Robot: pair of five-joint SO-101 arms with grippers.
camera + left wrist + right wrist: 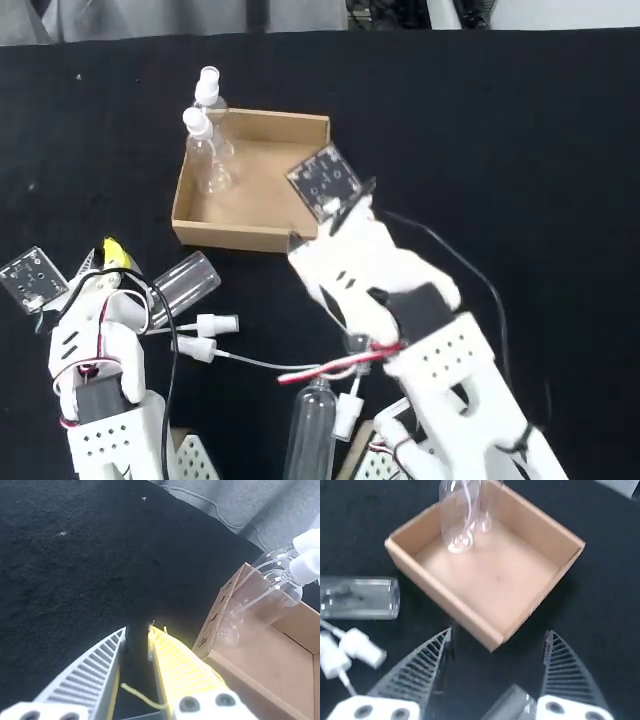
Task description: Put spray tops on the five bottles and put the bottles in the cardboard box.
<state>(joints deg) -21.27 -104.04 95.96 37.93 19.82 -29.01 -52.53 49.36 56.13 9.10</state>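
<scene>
The cardboard box (250, 238) (220, 605) (440, 597) sits left of the table's middle. Two clear bottles with white spray tops (205, 130) (260, 600) (462, 510) stand in its far left corner. A topless bottle (185, 280) (357, 597) lies in front of the box, with two loose spray tops (210, 335) (362, 647) beside it. Another bottle (310, 430) lies near the front edge by a third top (345, 410). My right gripper (298, 243) (499, 631) hangs partly open over the box's near right corner. My left gripper (105, 250) (137, 629) is narrowly open and holds nothing, left of the box.
Black cloth covers the table (520, 150). The thin tube of a loose top trails across it between the two arms. A grey fabric (240, 505) lies beyond the far edge.
</scene>
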